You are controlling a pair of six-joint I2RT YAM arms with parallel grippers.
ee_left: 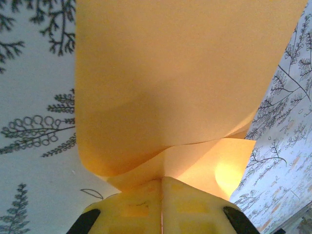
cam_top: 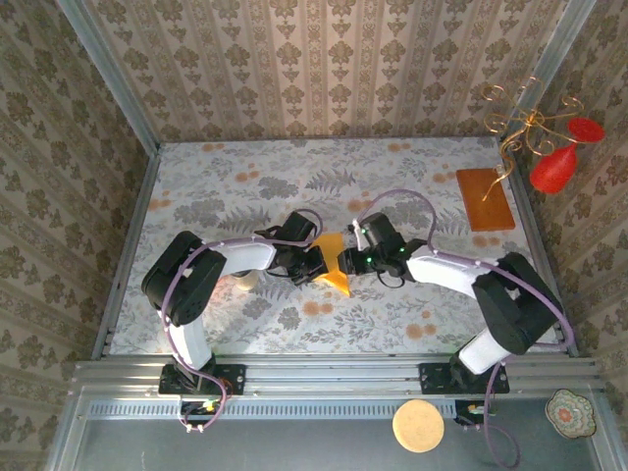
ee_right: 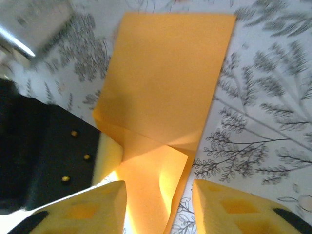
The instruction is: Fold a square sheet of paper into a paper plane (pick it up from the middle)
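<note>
Bright orange-yellow folded paper sheet (ee_left: 170,78) sits pinched tight in the left gripper (ee_left: 162,181); the right gripper (ee_right: 159,189) stands parted, paper between its 2 fingers, seemingly untouched.

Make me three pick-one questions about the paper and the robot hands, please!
1. Where is the brown board?
A) on the far right part of the table
B) at the near left corner
C) in the middle

2. What colour is the sheet of paper?
A) blue
B) orange-yellow
C) green

3. What is the left gripper doing?
A) gaping wide
B) shut on the paper
C) pinching a cup

Answers:
1 A, it lies close to the right wall.
2 B, it looks bright orange-yellow in both wrist views.
3 B, its jaws meet with the paper pinched between them.
</note>
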